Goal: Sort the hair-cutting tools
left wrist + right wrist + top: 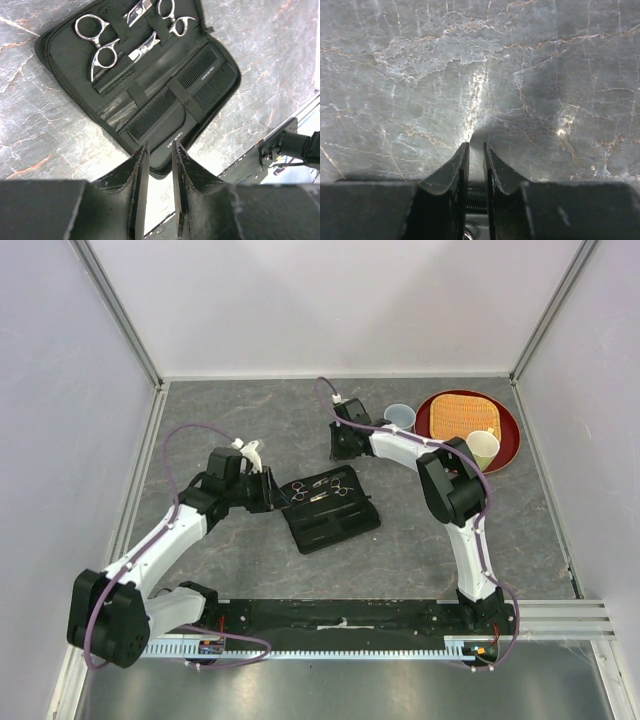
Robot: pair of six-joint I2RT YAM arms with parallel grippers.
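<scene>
Off at 9 o'clock of the grey marbled table (200, 420), the left arm reaches in from its base. The left gripper (268, 487) hangs just beside the left edge of the open black case (298, 525). From its wrist camera, the left gripper (160, 156) has its two fingers (140, 172) drawn almost together with only a slim gap. There is nothing between them, and their tips sit over the case's near edge.

The case lies flat near the table's centre, unzipped and spread wide, and all four tools are in it. In the wrist view, the first scissors (100, 47) sit at 11 o'clock of the case, silver rings toward the zip. The second scissors (171, 17) are at 1 o'clock, partly cut off by the frame's top. The half of the case nearer the gripper holds the two black combs, each tucked under an elastic strap. The first comb (150, 117) is at 6 o'clock, and the second comb (207, 80) is at 3 o'clock.

At 12 o'clock of the case, the right gripper (343, 448) points down at bare table. Its own camera shows the right gripper (476, 150) pinched nearly closed and empty. I cannot tell whether it touches the stone.

Further right, a small blue cup (400, 417) stands just beside a round red tray (505, 440). The tray carries a woven mat (465, 417), and a pale green cup (483, 448) stands at its 6 o'clock.
</scene>
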